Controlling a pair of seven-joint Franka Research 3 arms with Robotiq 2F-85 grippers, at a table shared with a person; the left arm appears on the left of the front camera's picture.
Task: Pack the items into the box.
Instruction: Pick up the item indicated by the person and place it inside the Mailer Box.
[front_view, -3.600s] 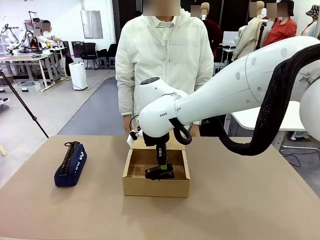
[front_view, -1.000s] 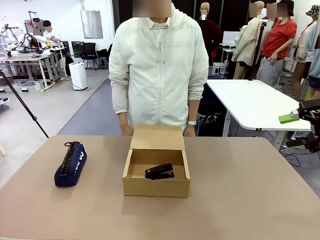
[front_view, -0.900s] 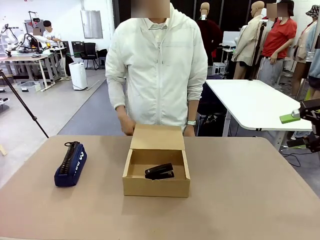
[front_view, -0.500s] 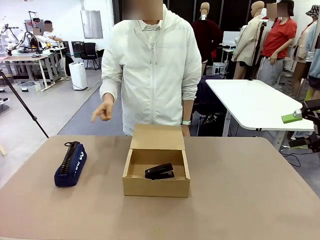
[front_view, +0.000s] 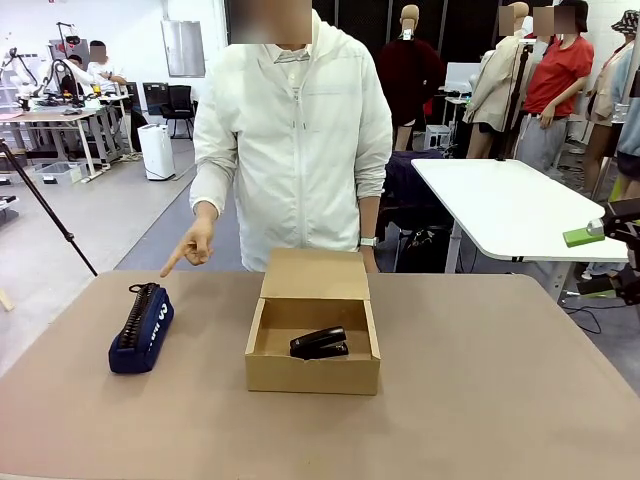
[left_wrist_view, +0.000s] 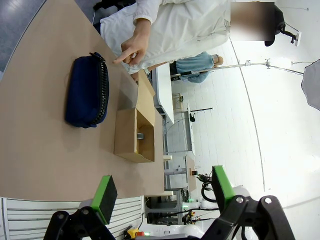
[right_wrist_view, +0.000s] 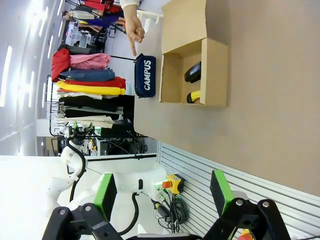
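The shallow brown cardboard box (front_view: 312, 375) sits near the middle of the tan table (front_view: 500, 400), its flap lid (front_view: 315, 273) open and leaning back at the 12 o'clock side, toward the person. The small black stapler (front_view: 319, 343) lies inside on the box floor, a little toward 3 o'clock of its centre. The navy blue oblong zippered pouch (front_view: 141, 328) with white lettering (it reads CAMPUS in the right wrist view) lies flat on the table at 9 o'clock of the box, well apart from it, zipper side up. The person in a white jacket stands at the far edge; one hand (front_view: 193, 246) hangs at about 1 o'clock of the pouch, index finger pointing down toward it, not touching it.

The left gripper (left_wrist_view: 162, 182) hovers high over the table edge, green pads wide apart with nothing between them. The right gripper (right_wrist_view: 162, 190) is likewise spread and empty; in the front view it sits off at 3 o'clock, beyond the table's edge
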